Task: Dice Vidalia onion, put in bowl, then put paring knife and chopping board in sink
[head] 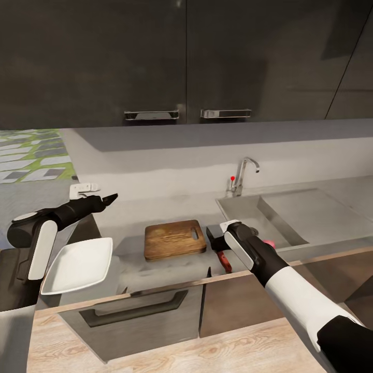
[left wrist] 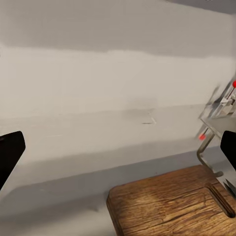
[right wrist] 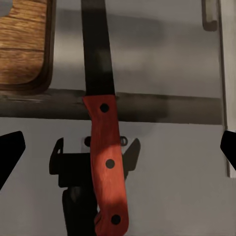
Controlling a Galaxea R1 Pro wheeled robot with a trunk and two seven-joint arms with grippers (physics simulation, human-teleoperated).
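My right claw (head: 221, 247) hangs over the paring knife (right wrist: 105, 147), which lies flat on the counter (head: 171, 272) between the chopping board (head: 174, 239) and the sink (head: 259, 217). In the right wrist view the two fingers (right wrist: 11, 152) stand wide apart at the edges of the picture, and the red handle is between them, not touched. So I judge that the step in hand is to pick up the knife.

To do it well, I think I should come down straight, keep the handle in the middle between the fingers, and close on the red part, not on the dark blade. The handle lies flat on the counter, so the fingers must reach very low, or they will slip over it.

My left claw (head: 110, 199) waits above the left part of the counter, away from the wall. Its fingers are apart in the left wrist view and it holds nothing.

The head view shows the whole arrangement: the bowl (head: 77, 265) stands at the left of the board, near the front edge. My right arm covers most of the knife there. Something pink (head: 268, 242) shows beside this arm at the basin; I cannot tell if it is the onion. The right wrist view gives the knife clearly. The left wrist view shows the board's corner with its handle slot and the tap (left wrist: 223, 98).
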